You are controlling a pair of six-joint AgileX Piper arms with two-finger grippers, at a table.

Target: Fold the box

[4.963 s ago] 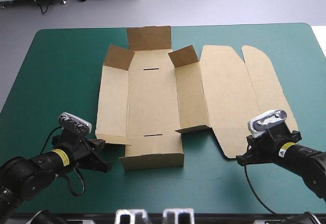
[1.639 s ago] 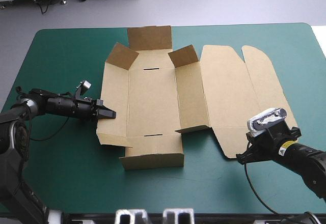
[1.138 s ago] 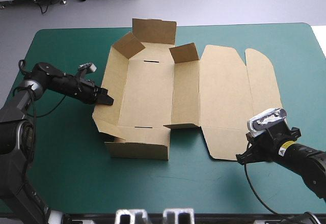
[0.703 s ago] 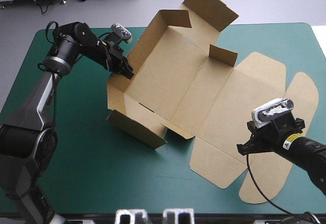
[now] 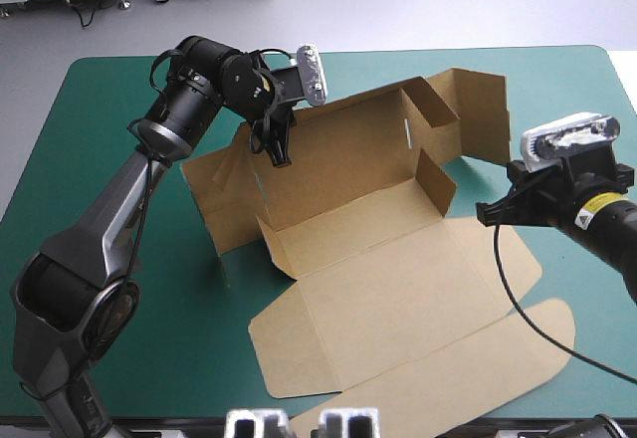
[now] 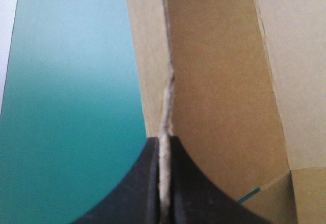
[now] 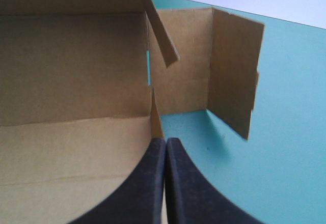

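Note:
The brown box [image 5: 368, 259] lies turned across the middle of the teal-green table, its long back wall raised and its lid spread flat toward the near edge. My left gripper [image 5: 278, 153] is shut on the top edge of that raised wall at its left end; in the left wrist view the board's edge [image 6: 165, 96] runs straight into the gripper [image 6: 164, 145]. My right gripper [image 5: 485, 214] is shut and holds nothing, just right of the box's short end flap [image 5: 435, 181]. In the right wrist view that flap's edge [image 7: 155, 113] stands just ahead of the gripper [image 7: 165, 141].
A loose end panel [image 5: 480, 114] stands upright at the box's far right corner. The lid's rounded tabs [image 5: 542, 324] reach the table's near right edge. Bare teal-green cover [image 5: 109, 139] lies to the left and at the far right.
My left gripper took the box's left wall, lifted it and swung it toward the far side, turning the whole box. The right gripper moved away from the near edge, still shut.

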